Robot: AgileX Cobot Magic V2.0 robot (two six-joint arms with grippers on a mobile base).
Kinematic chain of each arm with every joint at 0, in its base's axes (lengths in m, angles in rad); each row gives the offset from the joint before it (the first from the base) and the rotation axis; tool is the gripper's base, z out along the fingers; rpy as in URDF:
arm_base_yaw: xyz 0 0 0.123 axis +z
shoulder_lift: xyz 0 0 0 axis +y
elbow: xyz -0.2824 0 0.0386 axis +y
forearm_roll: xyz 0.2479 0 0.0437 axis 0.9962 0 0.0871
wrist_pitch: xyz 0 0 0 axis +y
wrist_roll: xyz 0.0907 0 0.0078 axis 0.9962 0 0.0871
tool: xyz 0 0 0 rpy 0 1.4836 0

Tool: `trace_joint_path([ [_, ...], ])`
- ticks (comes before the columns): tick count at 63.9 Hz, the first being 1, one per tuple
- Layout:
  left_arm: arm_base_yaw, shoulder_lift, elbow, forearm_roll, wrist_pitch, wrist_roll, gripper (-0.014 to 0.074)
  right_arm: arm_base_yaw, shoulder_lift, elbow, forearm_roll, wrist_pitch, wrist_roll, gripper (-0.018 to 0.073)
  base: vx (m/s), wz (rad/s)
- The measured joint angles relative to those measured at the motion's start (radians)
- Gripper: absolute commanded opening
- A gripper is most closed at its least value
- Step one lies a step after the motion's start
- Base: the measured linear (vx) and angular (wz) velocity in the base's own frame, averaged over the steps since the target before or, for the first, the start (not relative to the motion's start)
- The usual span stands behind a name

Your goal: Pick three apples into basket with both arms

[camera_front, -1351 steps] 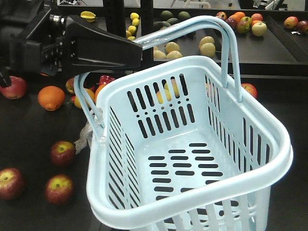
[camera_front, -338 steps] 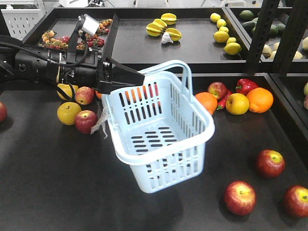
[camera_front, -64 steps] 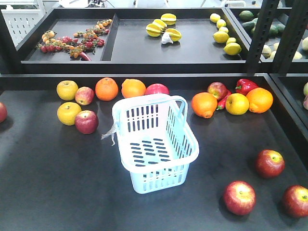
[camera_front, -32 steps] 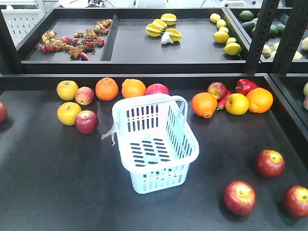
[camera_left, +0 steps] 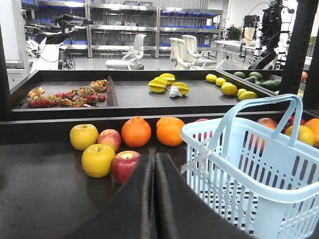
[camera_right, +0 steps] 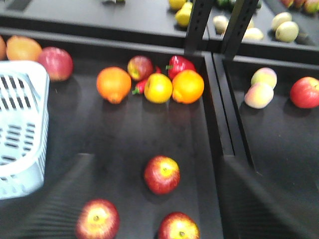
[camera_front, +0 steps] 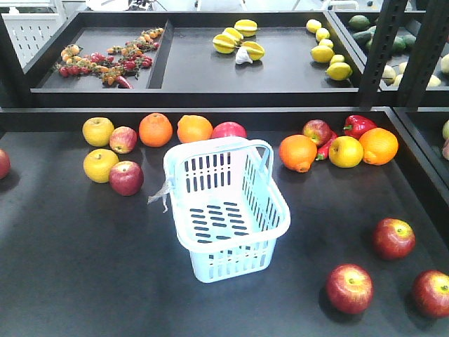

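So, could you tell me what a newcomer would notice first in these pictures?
The pale blue basket stands empty mid-table. Three red apples lie apart at the near right, while oranges and yellow apples line the back edge.

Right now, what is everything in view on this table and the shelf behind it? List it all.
basket: one, pale blue, empty, centre of the table
red apples: three, dark red with yellow streaks, front right, outside the basket
other red apples: five, red, back row and left edge
oranges: four, orange, back row
yellow apples: three, yellow, back row
red peppers: two, red, back right
starfruit: several, yellow, back shelf
lemons: several, yellow, back shelf, right
small tomatoes: many, red and orange, back shelf, left
left gripper: black, shut, empty, beside the basket
right gripper: black, open, blurred, above the red apples
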Motion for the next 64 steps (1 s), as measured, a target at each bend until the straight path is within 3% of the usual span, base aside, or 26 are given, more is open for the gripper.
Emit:
trace_joint_path([
  [14,0.000,0.000,0.000,0.000,0.000,0.000,-0.0008,0.000,0.114,-0.004,0.078,-0.010,-0.057,0.0697,0.00,0.00],
  [29,0.000,0.000,0.000,0.000,0.000,0.000,-0.0008,0.000,0.350,-0.056,0.342,0.033,-0.254,0.0651,0.00,0.00],
  [38,0.000,0.000,0.000,0.000,0.000,0.000,-0.0008,0.000,0.488,-0.073,0.452,0.064,-0.341,0.0643,0.00,0.00],
  [64,0.000,0.000,0.000,0.000,0.000,0.000,-0.0008,0.000,0.864,-0.074,0.485,0.063,-0.377,0.0629,0.00,0.00],
])
